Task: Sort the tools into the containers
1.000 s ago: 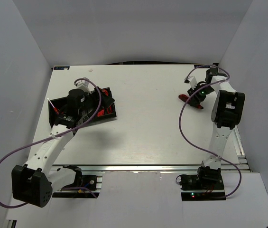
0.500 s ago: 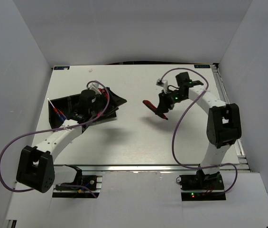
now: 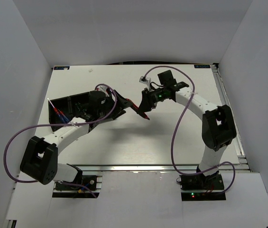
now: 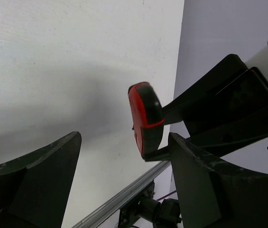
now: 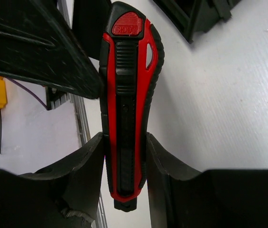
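Swinging in from the far right edge, the right claw (image 3: 145, 101) now holds the red-and-black cutter (image 5: 129, 95) over mid-table, pinched lengthwise. Its tip is just beside the left claw (image 3: 117, 109), whose jaws stand spread by the right end of the tray (image 3: 63, 99). It looks like a hand-over: next the left jaws must close on the cutter before the right lets go.

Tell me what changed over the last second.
The right claw, shut on the red-and-black cutter, carried it left from the far right of the table to its middle. The left claw, open, swung right from over the tray to meet it; the cutter's end now lies just ahead of it. The tray and blue screwdrivers stayed put.
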`<action>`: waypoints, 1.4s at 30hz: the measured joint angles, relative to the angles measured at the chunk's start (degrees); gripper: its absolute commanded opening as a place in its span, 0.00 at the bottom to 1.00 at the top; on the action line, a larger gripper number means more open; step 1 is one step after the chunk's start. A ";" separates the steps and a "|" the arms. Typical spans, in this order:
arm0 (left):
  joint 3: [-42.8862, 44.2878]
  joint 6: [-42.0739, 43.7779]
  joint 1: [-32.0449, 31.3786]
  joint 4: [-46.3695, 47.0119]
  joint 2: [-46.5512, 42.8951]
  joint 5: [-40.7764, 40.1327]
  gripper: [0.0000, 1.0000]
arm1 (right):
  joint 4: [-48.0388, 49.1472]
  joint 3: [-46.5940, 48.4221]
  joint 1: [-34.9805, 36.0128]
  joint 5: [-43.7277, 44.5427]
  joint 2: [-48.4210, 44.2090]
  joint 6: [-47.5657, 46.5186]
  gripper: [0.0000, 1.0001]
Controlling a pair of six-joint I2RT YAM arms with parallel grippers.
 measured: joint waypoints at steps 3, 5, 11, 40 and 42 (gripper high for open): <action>0.00 -0.44 -0.20 0.98 0.52 -0.11 0.78 | 0.96 0.07 1.31 -0.39 0.00 1.49 0.06; 0.00 -0.76 -0.20 1.51 1.03 -0.07 0.72 | 1.38 0.07 2.27 -0.70 0.00 2.34 0.07; 0.00 -1.86 -0.20 3.37 1.99 0.39 0.42 | 2.45 0.09 4.57 -0.83 0.00 3.48 0.16; 31.45 32.13 19.96 -29.29 18.36 -8.72 0.00 | -4.50 -3.56 -5.05 4.28 -3.43 -12.44 0.89; 33.70 33.73 19.98 -30.93 21.55 -9.90 0.00 | -4.61 -3.93 -5.35 4.46 -3.65 -12.79 0.89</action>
